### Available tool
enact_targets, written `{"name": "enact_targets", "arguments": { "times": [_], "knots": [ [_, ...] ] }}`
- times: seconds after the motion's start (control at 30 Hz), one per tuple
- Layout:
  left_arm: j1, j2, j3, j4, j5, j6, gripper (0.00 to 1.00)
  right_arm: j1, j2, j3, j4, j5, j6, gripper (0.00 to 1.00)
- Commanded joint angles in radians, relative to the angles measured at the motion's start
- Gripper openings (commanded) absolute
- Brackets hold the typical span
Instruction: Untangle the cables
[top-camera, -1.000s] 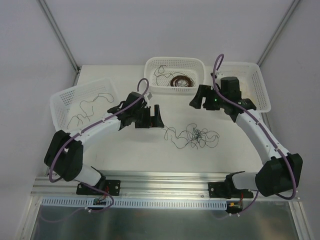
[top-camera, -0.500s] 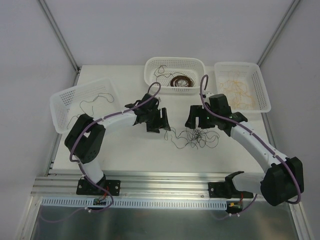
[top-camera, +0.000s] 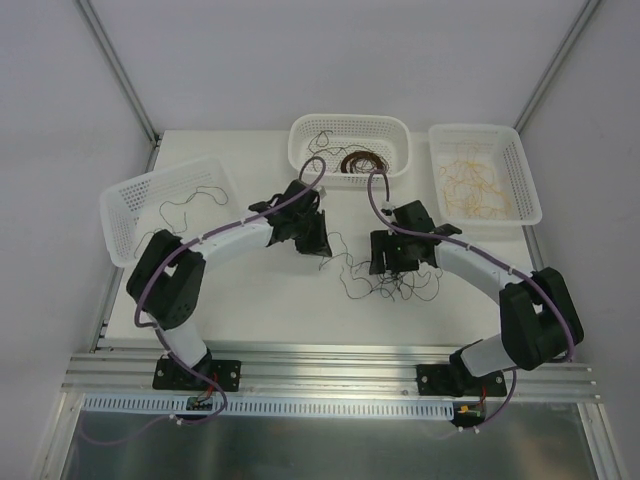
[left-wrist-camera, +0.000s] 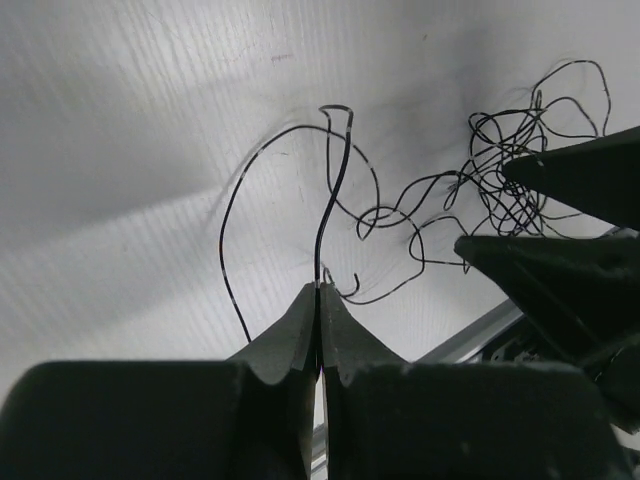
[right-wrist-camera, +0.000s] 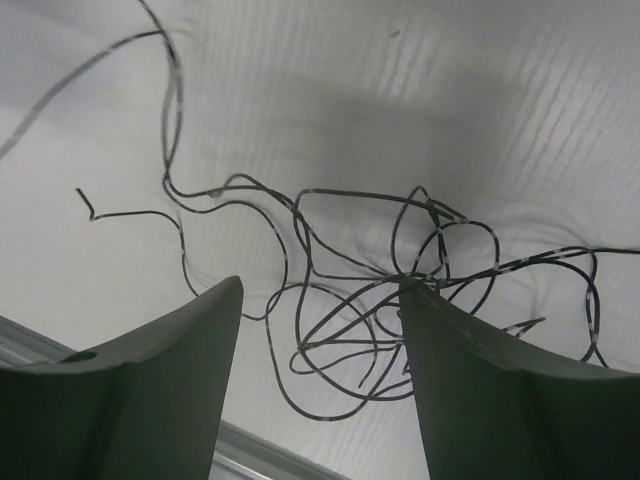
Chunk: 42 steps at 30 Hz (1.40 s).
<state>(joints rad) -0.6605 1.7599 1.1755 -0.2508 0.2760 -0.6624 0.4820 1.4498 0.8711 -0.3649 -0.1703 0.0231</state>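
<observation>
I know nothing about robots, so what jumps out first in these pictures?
A dark tangle of cables lies in the middle of the white table. The left hand is pinched shut on one black strand at its left edge; the right hand hangs open over the clump. Three white baskets with loose wires stand behind.

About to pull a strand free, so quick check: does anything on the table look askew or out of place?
Only the left basket: it sits turned at an angle by the table's left edge, while the middle basket and right basket stand square along the back. The tangled cables lie wholly on the table.
</observation>
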Motion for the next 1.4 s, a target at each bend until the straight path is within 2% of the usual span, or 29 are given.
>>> {"name": "enact_targets", "arguments": {
  "times": [0.0,0.03,0.1,0.13,0.23,0.5,0.67,0.77,1.0,1.07,1.17,1.2,1.37],
  "knots": [
    [0.053,-0.175,0.039,-0.056,-0.083,0.119,0.0,0.0,0.012,-0.009,-0.035,0.048,-0.005,0.66],
    [0.074,-0.239,0.047,-0.07,-0.102,0.135,0.0,-0.002,0.014,-0.012,-0.042,0.054,-0.002,0.55],
    [0.145,-0.295,0.087,-0.112,-0.106,0.161,0.0,-0.003,0.015,-0.02,-0.054,0.081,0.001,0.45],
    [0.169,-0.342,0.107,-0.161,-0.115,0.187,0.0,-0.006,0.017,-0.021,-0.068,0.09,0.005,0.36],
    [0.26,-0.414,0.209,-0.276,-0.147,0.253,0.0,-0.031,0.017,-0.032,-0.086,0.114,0.011,0.26],
    [0.487,-0.465,0.581,-0.493,-0.167,0.351,0.0,-0.151,-0.026,-0.07,-0.132,0.074,0.054,0.24],
    [0.587,-0.439,0.838,-0.567,-0.17,0.377,0.0,-0.217,-0.061,-0.112,-0.141,0.046,0.072,0.29],
    [0.611,-0.415,0.935,-0.588,-0.17,0.389,0.0,-0.23,-0.083,-0.122,-0.144,0.038,0.074,0.3],
    [0.634,-0.36,1.027,-0.588,-0.176,0.394,0.0,-0.232,-0.118,-0.095,-0.144,-0.003,0.066,0.35],
    [0.639,-0.349,1.041,-0.587,-0.184,0.397,0.0,-0.23,-0.129,-0.086,-0.151,-0.006,0.055,0.4],
    [0.645,-0.332,1.047,-0.585,-0.211,0.406,0.0,-0.23,-0.144,-0.069,-0.176,-0.003,0.032,0.56],
    [0.647,-0.326,1.047,-0.582,-0.218,0.408,0.0,-0.23,-0.149,-0.064,-0.181,0.0,0.023,0.64],
    [0.647,-0.307,1.053,-0.561,-0.21,0.406,0.0,-0.232,-0.193,-0.031,-0.218,0.003,-0.005,0.78]
  ]
}}
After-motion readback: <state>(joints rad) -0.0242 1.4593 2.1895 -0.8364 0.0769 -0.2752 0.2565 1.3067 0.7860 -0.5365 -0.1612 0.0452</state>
